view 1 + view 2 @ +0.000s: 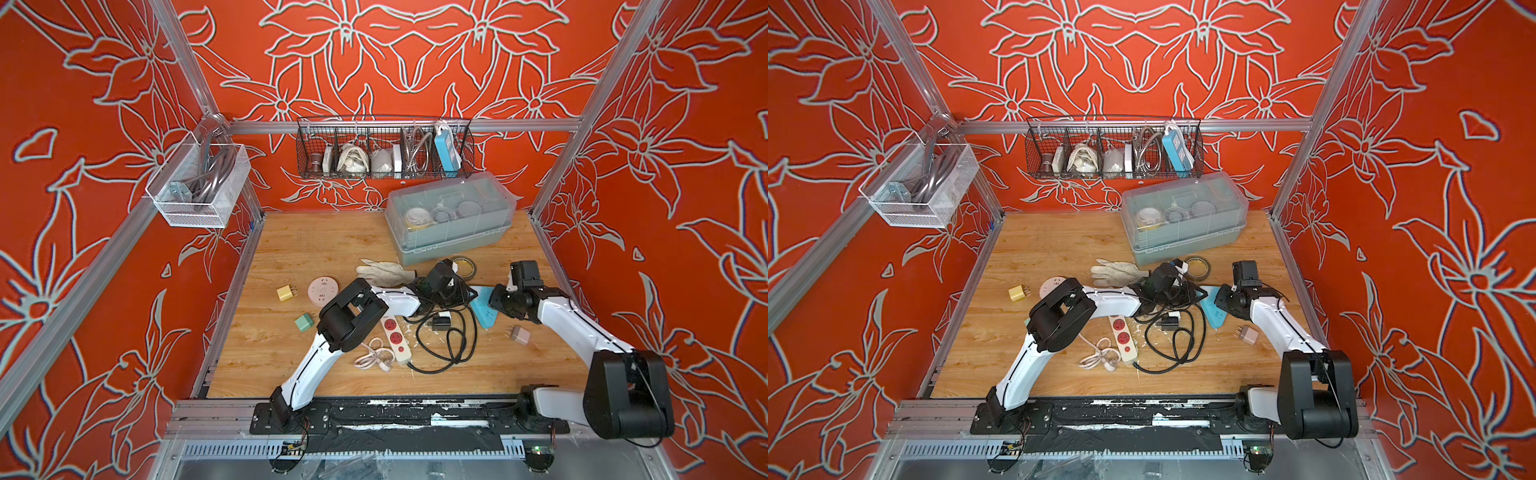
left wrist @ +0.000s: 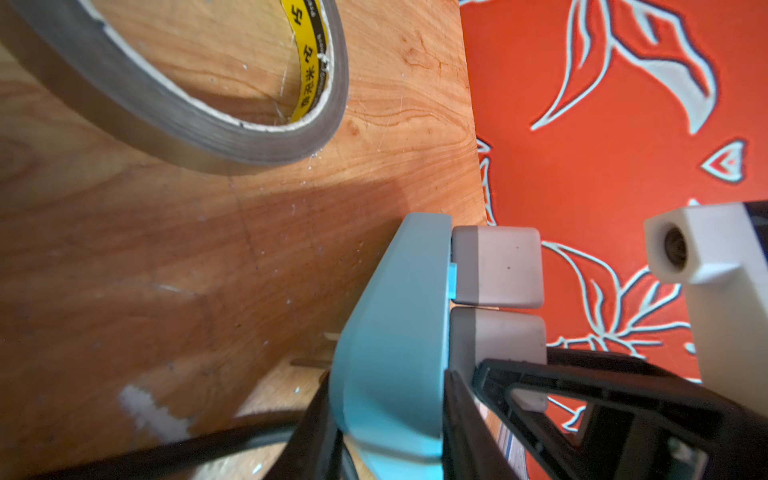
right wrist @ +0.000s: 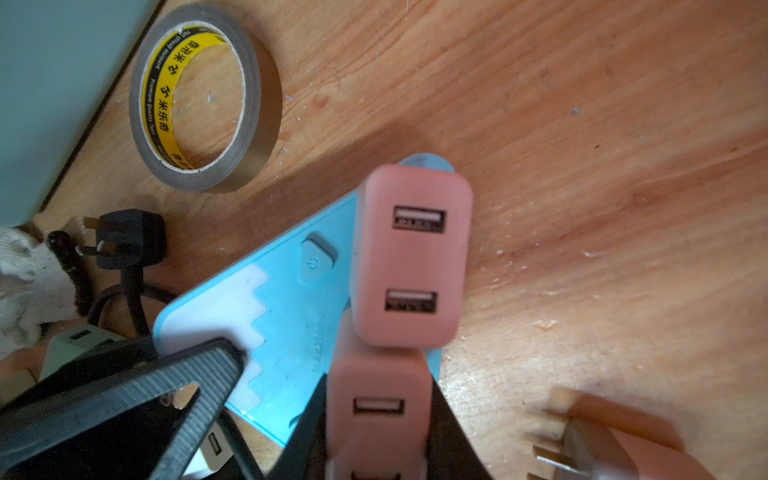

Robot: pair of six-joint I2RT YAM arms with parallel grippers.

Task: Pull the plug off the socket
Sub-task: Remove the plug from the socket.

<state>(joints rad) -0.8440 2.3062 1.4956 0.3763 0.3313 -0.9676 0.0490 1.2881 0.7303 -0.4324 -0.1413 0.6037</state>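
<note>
The main risk we see is the blue plastic power strip (image 3: 291, 324) coming away with the plug. If the pull runs off the line of the pins, or the hold on the strip is too shallow, the strip will swing or slip rather than let go. The second pink charger (image 3: 411, 257) sits in the next socket, touching the gripped one, so a tilted pull could drag on it or lever it loose. The black coiled cable (image 1: 449, 345), at about 7 o'clock from the strip, could snag if the strip shifts.

The task's thing, the nearer pink square USB charger plug (image 3: 376, 411), is seated in the strip. The strip lies at about 3 o'clock from the middle of the wooden table (image 1: 291, 249). The right claw (image 3: 378, 436) is clamped on that plug, one black finger on each side. The left claw (image 2: 395, 415) is closed across the strip's edge, bracing it.

In both top views the left arm rises from its base at 7 o'clock, elbow raised, with the forearm running towards 3 o'clock. The right arm comes from 5 o'clock, its forearm heading to 11 o'clock and its wrist turned to 9 o'clock to meet the strip. A loose pinkish charger (image 1: 519, 334) lies at 4 o'clock from the strip, apart from it.
</note>
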